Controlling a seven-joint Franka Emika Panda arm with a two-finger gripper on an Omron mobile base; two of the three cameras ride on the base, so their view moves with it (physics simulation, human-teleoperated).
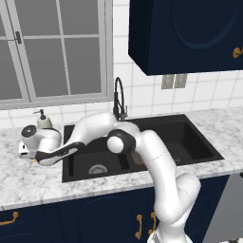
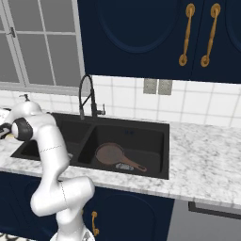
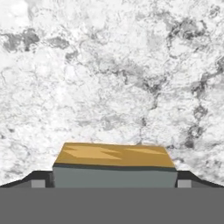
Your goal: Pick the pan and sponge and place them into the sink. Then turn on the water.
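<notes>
DONE: pan (image 2: 112,154) lies in sink's (image 2: 155,126) right basin | NOW: gripper (image 3: 114,183) spread wide, a finger either side of sponge (image 3: 114,162) on marble counter (image 1: 28,178), at sink's 9 o'clock | LEFT: grip sponge, drop it in sink, turn on faucet (image 1: 118,97); no water runs.

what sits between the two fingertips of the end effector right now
The sponge sits between the open end effector's fingertips, resting on the marble counter, as the hand view shows.
</notes>
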